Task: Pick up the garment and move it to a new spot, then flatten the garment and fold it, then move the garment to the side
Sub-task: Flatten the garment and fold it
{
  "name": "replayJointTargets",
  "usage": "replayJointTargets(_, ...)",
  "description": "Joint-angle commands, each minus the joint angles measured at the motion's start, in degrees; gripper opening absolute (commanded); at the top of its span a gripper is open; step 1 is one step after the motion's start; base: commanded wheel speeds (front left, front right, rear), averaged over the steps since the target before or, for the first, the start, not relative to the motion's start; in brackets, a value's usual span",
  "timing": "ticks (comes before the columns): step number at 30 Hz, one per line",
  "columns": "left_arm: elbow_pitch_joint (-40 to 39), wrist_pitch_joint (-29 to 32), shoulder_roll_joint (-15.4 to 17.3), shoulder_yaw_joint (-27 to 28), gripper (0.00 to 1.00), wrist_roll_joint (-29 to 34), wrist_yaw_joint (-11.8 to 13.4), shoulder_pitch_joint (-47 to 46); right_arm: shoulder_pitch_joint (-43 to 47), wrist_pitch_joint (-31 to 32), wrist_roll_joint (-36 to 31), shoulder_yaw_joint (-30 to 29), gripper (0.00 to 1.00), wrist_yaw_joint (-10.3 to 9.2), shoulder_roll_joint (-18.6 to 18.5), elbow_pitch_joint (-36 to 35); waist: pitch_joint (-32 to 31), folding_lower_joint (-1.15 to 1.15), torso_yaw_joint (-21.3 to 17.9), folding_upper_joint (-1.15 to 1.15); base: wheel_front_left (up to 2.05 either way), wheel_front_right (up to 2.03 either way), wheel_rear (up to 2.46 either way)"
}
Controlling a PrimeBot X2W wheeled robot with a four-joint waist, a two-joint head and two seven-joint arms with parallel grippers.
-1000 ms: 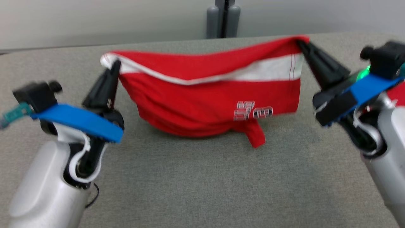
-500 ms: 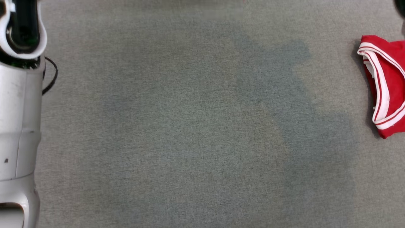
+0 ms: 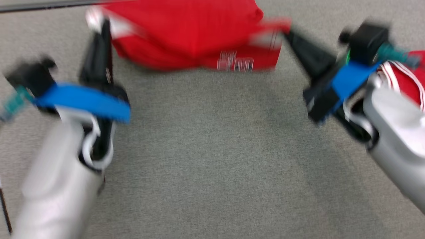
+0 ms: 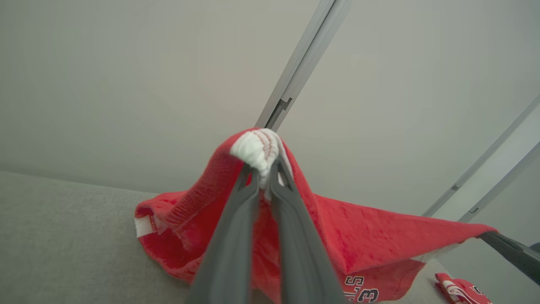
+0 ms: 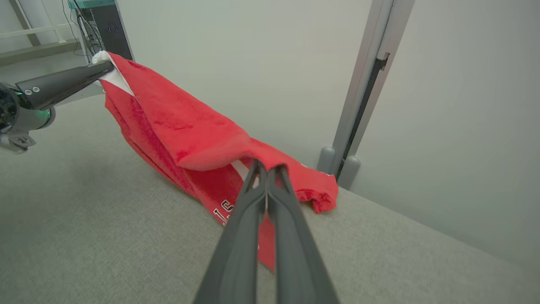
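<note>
The garment (image 3: pixel 186 36) is a pair of red shorts with white trim and printed letters, stretched between my two grippers at the far side of the grey table (image 3: pixel 212 159). My left gripper (image 3: pixel 105 25) is shut on its white-trimmed left corner, which bunches over the fingertips in the left wrist view (image 4: pixel 265 166). At the other end, the right gripper (image 3: pixel 288 33) is shut on the right corner, with red cloth draped over the tips (image 5: pixel 267 165). The garment's (image 5: pixel 177 126) lower part sags onto the table. The head view is blurred.
A second red and white piece of clothing (image 3: pixel 408 83) lies on the table behind my right forearm. A grey post (image 5: pixel 358 105) stands against the pale wall just past the table's far edge. Bare grey cloth spreads in front of the garment.
The head camera has swung down and back, so the whole picture has shifted. Both grippers still hold the garment stretched between them, now nearer the picture's top.
</note>
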Motion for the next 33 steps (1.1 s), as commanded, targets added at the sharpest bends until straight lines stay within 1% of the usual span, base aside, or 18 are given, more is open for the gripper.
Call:
replayJointTargets(1, -0.51, -0.38, 0.68, -0.99, 0.0, -0.14, -0.46, 3.38, 2.82, 1.75, 2.93, 1.41, 0.0, -0.01, -2.82, -1.82, -1.34, 0.0, -0.12, 0.0, 0.0, 0.0, 0.0)
replayJointTargets(3, -1.56, -0.5, 1.58, -3.9, 0.0, -0.63, -0.48, 9.19, 7.35, 4.55, 8.09, 3.64, 0.0, -0.01, -6.5, -5.39, -3.19, 0.0, 0.29, 0.0, 0.0, 0.0, 0.0)
replayJointTargets(5, -3.39, 1.13, 2.62, -7.31, 0.0, -2.26, -0.49, 15.27, 12.2, 7.1, 11.49, 5.0, 0.0, 0.02, -10.02, -8.52, -5.22, 0.0, 0.68, 0.0, 0.0, 0.0, 0.0)
replayJointTargets(7, -5.41, 2.57, 5.3, -9.15, 0.0, -3.33, -0.34, 19.99, 16.49, 9.53, 13.89, 5.04, 0.0, 0.01, -13.77, -11.55, -7.05, 0.0, 1.14, 0.0, 0.0, 0.0, 0.0)
replayJointTargets(9, -7.96, 4.02, 7.01, -10.78, 0.0, -4.14, -0.34, 24.67, 21.13, 11.71, 16.54, 3.95, 0.0, 0.02, -16.88, -14.75, -8.73, 0.0, 1.75, 0.0, 0.0, 0.0, 0.0)
replayJointTargets(10, -11.09, 5.49, 8.71, -11.5, 0.0, -5.63, -0.33, 29.6, 26.16, 14.15, 18.79, 2.55, 0.0, 0.01, -19.66, -18.04, -10.1, 0.0, 2.17, 0.0, 0.0, 0.0, 0.0)
replayJointTargets(12, -14.84, 6.65, 11.11, -11.28, 0.0, -7.17, 0.71, 33.87, 31.4, 16.82, 21.24, 0.51, 0.0, 0.01, -22.04, -21.09, -11.35, 0.0, 2.43, 0.0, 0.0, 0.0, 0.0)
replayJointTargets(14, -19.54, 8.58, 13.09, -11.55, 0.0, -9.13, 1.72, 38.59, 37.3, 20.57, 24.63, -1.96, 0.0, 0.02, -23.77, -23.24, -12.23, 0.0, 2.45, 0.0, 0.0, 0.0, 0.0)
replayJointTargets(16, -24.82, 10.61, 14.98, -11.35, 0.0, -12.42, 2.62, 43.58, 41.85, 22.86, 25.87, -5.5, 0.0, 0.01, -25.24, -25.82, -12.83, 0.0, 2.46, 0.0, 0.0, 0.0, 0.0)
replayJointTargets(18, -30.31, 11.99, 16.98, -10.79, 0.0, -15.1, 4.56, 48.15, 47.51, 24.87, 26.39, -9.18, 0.0, 0.01, -25.89, -27.97, -13.02, 0.0, 2.69, 0.0, 0.0, 0.0, 0.0)
replayJointTargets(20, -35.27, 13.04, 18.28, -10.21, 0.0, -17.44, 6.34, 51.4, 52.81, 26.34, 26.41, -13.9, 0.0, 0.01, -25.76, -30.11, -13.05, 0.0, 3.09, 0.0, 0.0, 0.0, 0.0)
replayJointTargets(22, -39.19, 12.4, 19.14, -9.35, 0.0, -18.59, 7.35, 53.61, 56.82, 26.77, 24.16, -19.4, 0.0, 0.01, -24.77, -32.55, -12.98, 0.0, 3.49, 0.0, 0.0, 0.0, 0.0)
replayJointTargets(25, -42.53, 10.81, 19.49, -8.17, 0.0, -18.79, 7.01, 54.7, 60.47, 27.54, 19.71, -26.21, 0.0, 0.01, -20.92, -36.81, -12.66, 0.0, 4.1, 0.0, 0.0, 0.0, 0.0)
replayJointTargets(27, -43.18, 10.2, 18.19, -7.55, 0.0, -19.77, 5.87, 52.83, 60.42, 29.02, 16.97, -29.58, 0.0, 0.01, -17.38, -38.51, -12.38, 0.0, 4.44, 0.0, 0.0, 0.0, 0.0)
replayJointTargets(28, -43.11, 10.17, 17.55, -7.31, 0.0, -20.35, 5.05, 51.69, 59.42, 29.96, 15.03, -30.98, 0.0, 0.01, -15.91, -39.34, -12.09, 0.0, 4.81, 0.0, 0.0, 0.0, 0.0)
replayJointTargets(29, -42.5, 9.55, 16.8, -6.77, 0.0, -20.41, 4.52, 50.19, 57.9, 30.76, 14.27, -31.99, 0.0, 0.01, -13.65, -39.98, -11.83, 0.0, 5.09, 0.0, 0.0, 0.0, 0.0)
replayJointTargets(31, -40.57, 9.05, 14.99, -6.56, 0.0, -20.44, 3.82, 47.31, 54.3, 32.21, 11.82, -33.16, 0.0, 0.01, -10.48, -40.14, -10.99, 0.0, 5.64, 0.0, 0.0, 0.0, 0.0)
replayJointTargets(33, -37.92, 8.71, 12.99, -6.49, 0.0, -20.15, 3.46, 43.79, 49.78, 33.41, 9.96, -32.69, 0.0, 0.02, -7.7, -39.03, -9.94, 0.0, 6.13, 0.0, 0.0, 0.0, 0.0)
